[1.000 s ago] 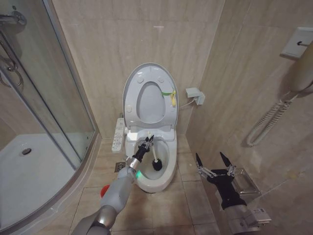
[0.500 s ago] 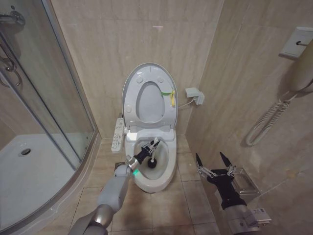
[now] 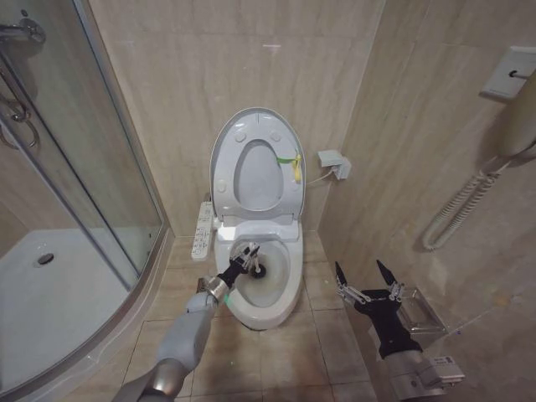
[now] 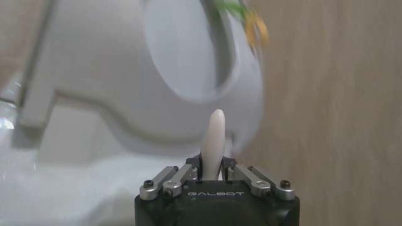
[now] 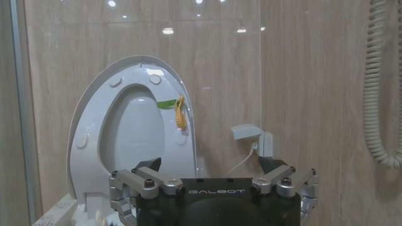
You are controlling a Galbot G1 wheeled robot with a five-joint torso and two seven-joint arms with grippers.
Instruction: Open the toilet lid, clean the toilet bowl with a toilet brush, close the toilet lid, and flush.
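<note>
The toilet lid stands raised against the back wall, with the seat ring folded up against it and a yellow-green tag at its edge. The lid also shows upright in the right wrist view. Below lies the white toilet bowl. My left gripper reaches into the bowl's rear left part, shut on the white handle of the toilet brush. Its black head sits low inside the bowl. My right gripper hangs open and idle to the right of the toilet, above the floor.
A glass shower enclosure with a white tray bounds the left. A control panel sits on the toilet's left side. The right wall carries a small box, a coiled cord and a metal holder.
My left gripper has carried the brush head from the bowl's front right toward its rear left. The right arm has stayed still.
</note>
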